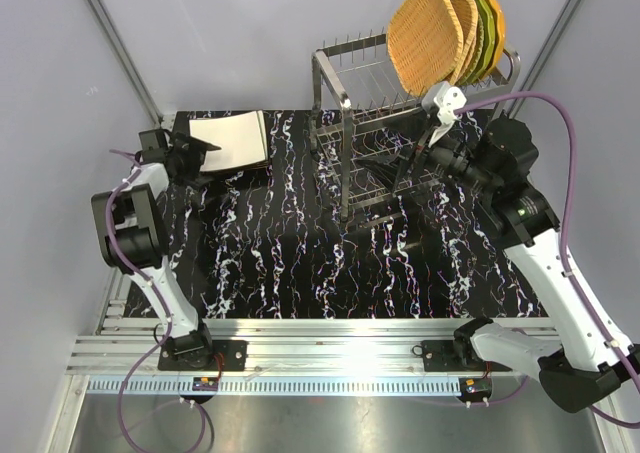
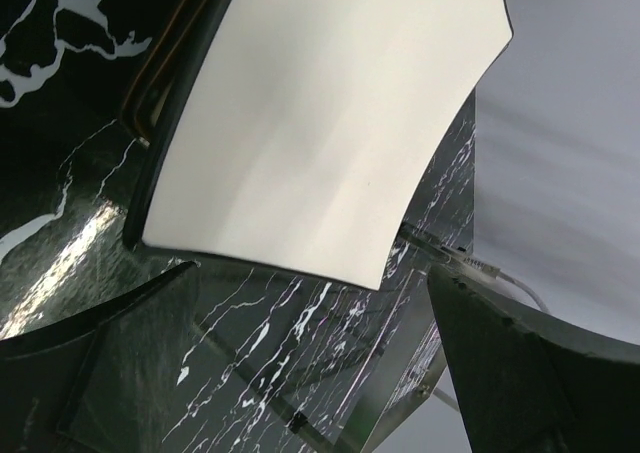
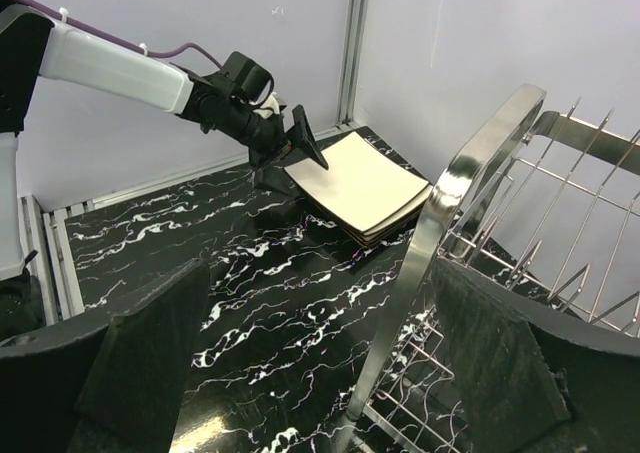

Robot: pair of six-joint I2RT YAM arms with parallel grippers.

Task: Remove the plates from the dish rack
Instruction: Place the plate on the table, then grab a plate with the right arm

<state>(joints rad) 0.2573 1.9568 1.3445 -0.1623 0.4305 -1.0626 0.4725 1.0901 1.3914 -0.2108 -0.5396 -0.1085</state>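
Right now I see my left pincer (image 1: pixel 205 153) spread wide apart and empty, just beside the stack of square cream plates (image 1: pixel 232 140) at the far left corner of the black marbled tabletop (image 1: pixel 300 263). My right pincer (image 1: pixel 424 151), likewise apart, hangs at the silver wire dish rack (image 1: pixel 345 103) by the far right edge; its upper tier holds upright woven tan, green and orange plates (image 1: pixel 428 35).

Scanning for print and finding none legible, with only the small coloured tags (image 1: pixel 207 380) at the arm bases by the near rail, far too tiny to make out.
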